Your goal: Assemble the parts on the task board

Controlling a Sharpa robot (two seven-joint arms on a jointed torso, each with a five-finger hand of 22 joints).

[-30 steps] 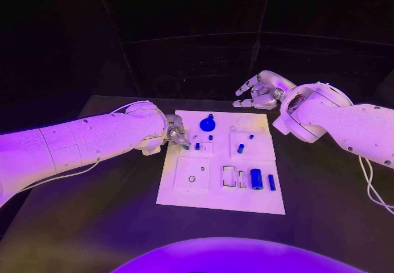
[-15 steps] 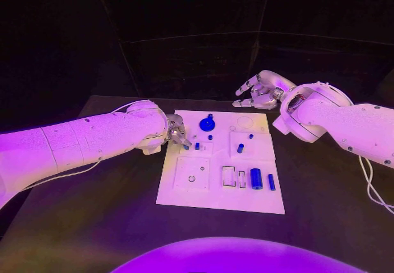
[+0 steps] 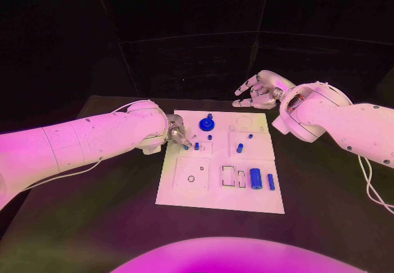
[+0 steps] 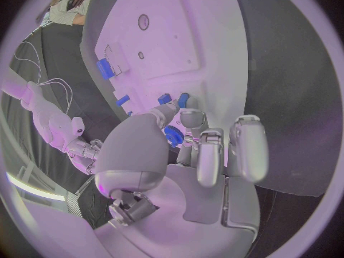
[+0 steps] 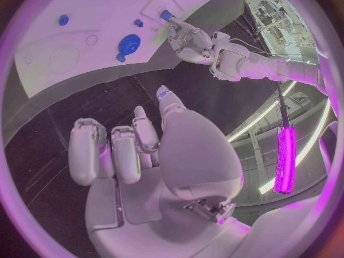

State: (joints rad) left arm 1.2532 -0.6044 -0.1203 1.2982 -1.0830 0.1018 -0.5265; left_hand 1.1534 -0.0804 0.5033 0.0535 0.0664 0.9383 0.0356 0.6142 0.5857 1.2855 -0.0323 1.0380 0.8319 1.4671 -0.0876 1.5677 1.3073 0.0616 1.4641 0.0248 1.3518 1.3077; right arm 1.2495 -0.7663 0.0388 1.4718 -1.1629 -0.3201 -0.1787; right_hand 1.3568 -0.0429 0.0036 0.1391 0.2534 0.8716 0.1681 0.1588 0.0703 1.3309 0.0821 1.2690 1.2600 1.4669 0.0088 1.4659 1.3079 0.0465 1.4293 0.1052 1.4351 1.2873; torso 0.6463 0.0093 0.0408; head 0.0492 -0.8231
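The white task board (image 3: 191, 193) lies mid-table. My left hand (image 3: 176, 133) hangs over its left edge, and thumb and finger pinch a small blue peg (image 4: 183, 100) just above the board (image 4: 179, 34). Another short peg (image 3: 196, 146) stands beside the fingertips. Near the far edge sits a round blue knob (image 3: 207, 124), also visible as the knob (image 5: 129, 42) in the right wrist view. A blue peg (image 3: 239, 148) stands mid-board. A thick blue cylinder (image 3: 256, 178) and a slim blue bar (image 3: 271, 182) lie on the right. My right hand (image 3: 258, 91) is raised beyond the far right corner, fingers apart and empty.
The black table (image 3: 98, 227) surrounds the board with free room at the front and both sides. A thin cable (image 3: 369, 182) hangs from my right arm near the table's right side. A dark wall closes the back.
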